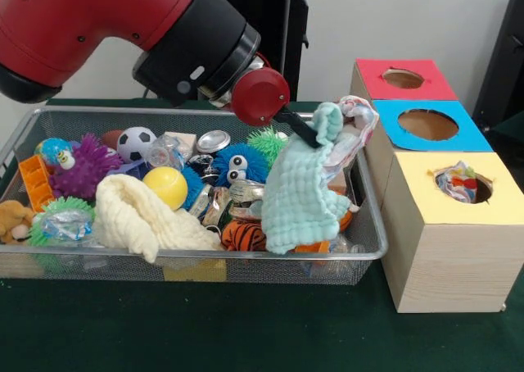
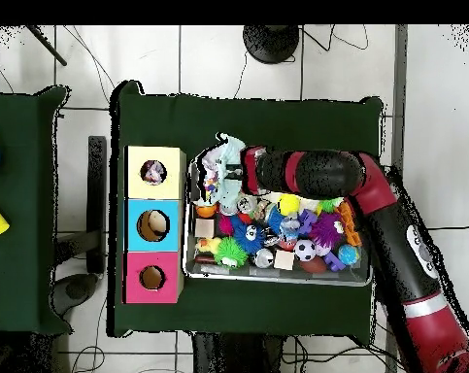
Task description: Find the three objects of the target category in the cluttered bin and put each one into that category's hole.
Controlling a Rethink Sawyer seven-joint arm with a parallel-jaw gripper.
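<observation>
The wire mesh bin (image 1: 98, 267) is full of toys and cloths. My gripper (image 1: 301, 132) is over the bin's right part, shut on the top of a mint-green waffle cloth (image 1: 299, 196) that hangs from it. That cloth's other side, white with a colourful print, shows by the bin's right rim. A cloth with a colourful print lies in the hole (image 1: 481, 193) of the yellow-topped box (image 1: 442, 249). In the overhead view the gripper (image 2: 240, 175) is at the bin's (image 2: 277, 280) end nearest the yellow box (image 2: 136, 160).
A cream fluffy cloth (image 1: 135, 212), a yellow ball (image 1: 166, 186), a soccer ball (image 1: 135, 142), a purple spiky ball (image 1: 82, 167) and a tiger toy (image 1: 244, 235) lie in the bin. The blue-topped box (image 1: 430, 126) and the red-topped box (image 1: 403, 79) stand behind the yellow one.
</observation>
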